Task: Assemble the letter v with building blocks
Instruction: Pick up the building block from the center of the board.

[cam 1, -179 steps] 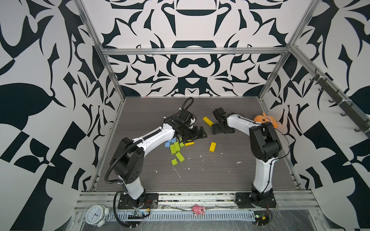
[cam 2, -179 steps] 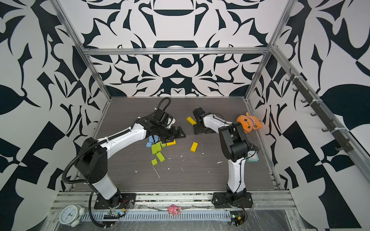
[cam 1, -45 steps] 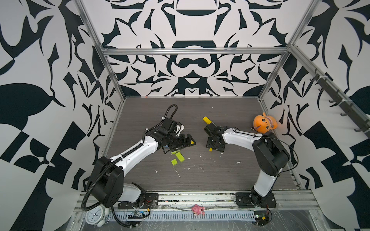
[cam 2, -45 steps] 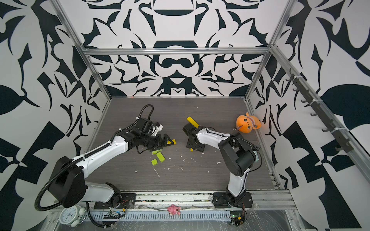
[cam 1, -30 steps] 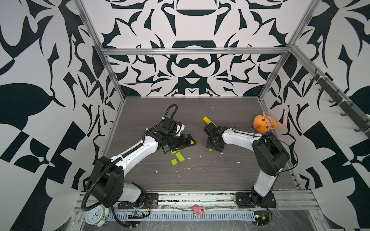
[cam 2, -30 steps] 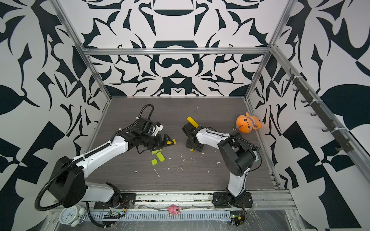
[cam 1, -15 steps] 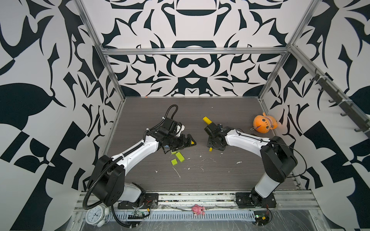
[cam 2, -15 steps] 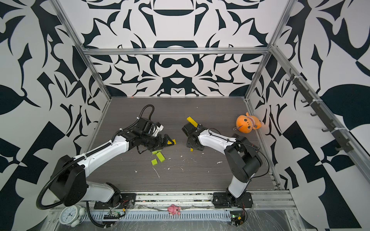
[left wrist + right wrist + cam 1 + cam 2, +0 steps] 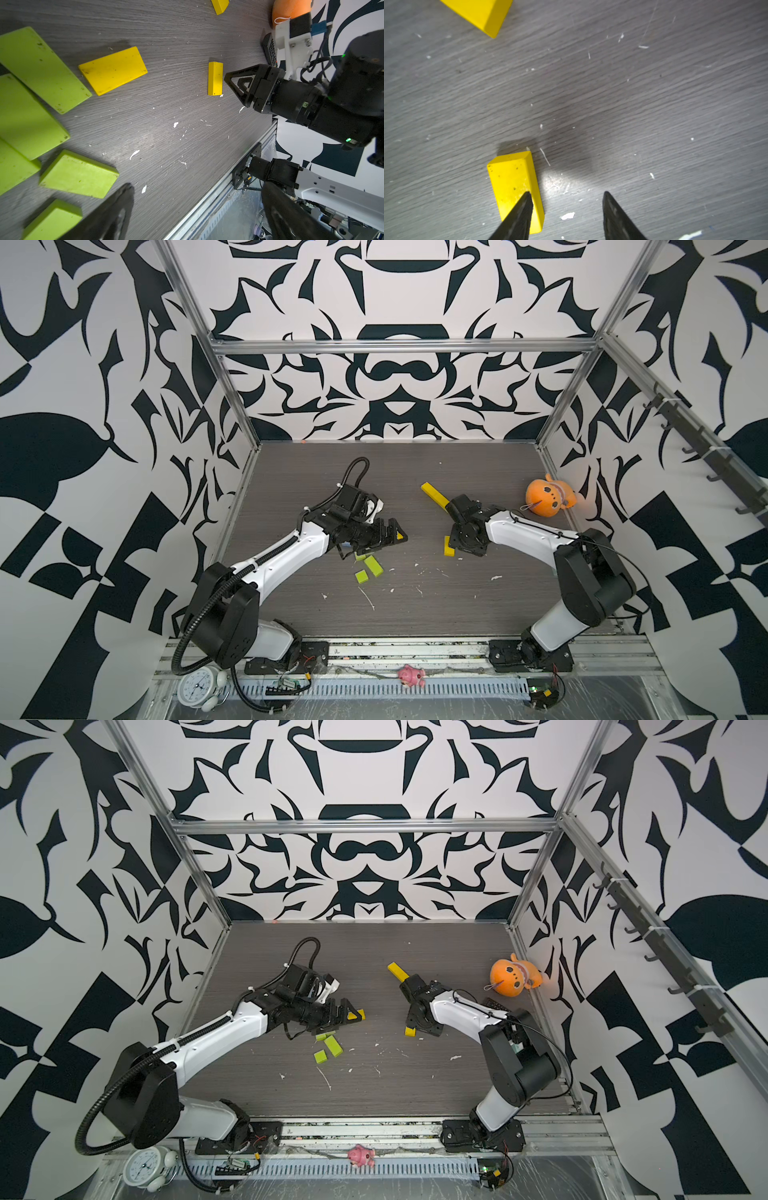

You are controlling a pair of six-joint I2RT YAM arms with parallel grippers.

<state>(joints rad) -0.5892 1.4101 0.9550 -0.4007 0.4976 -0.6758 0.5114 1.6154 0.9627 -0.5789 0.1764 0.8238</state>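
Lying just outside the parted right jaws: yellow block (image 9: 512,182).

Building blocks (image 9: 332,1045) loose in two groups, yellow and lime green.
A long yellow block (image 9: 434,493) lies slanted farthest back, a short yellow block (image 9: 447,546) nearer the front; a flat yellow block (image 9: 113,70) lies just beside five clustered lime green blocks (image 9: 41,68).

Walls (image 9: 395,377): black-on-white abstract swirl pattern. Tabletop (image 9: 415,472): dark grey wood grain, white flecks. Long block (image 9: 433,493), short block (image 9: 447,546), flat block (image 9: 113,70): all yellow. Green blocks (image 9: 374,565): lime, dark specks in left wrist view. Plush (image 9: 546,499): orange. Left arm (image 9: 286,551), right arm (image 9: 523,535): white shells, black joints. Left gripper (image 9: 197,187), right gripper (image 9: 566,194): black. Rail toy (image 9: 409,674): pink. Clock (image 9: 198,688): white. Frame bars (image 9: 399,346): silver.
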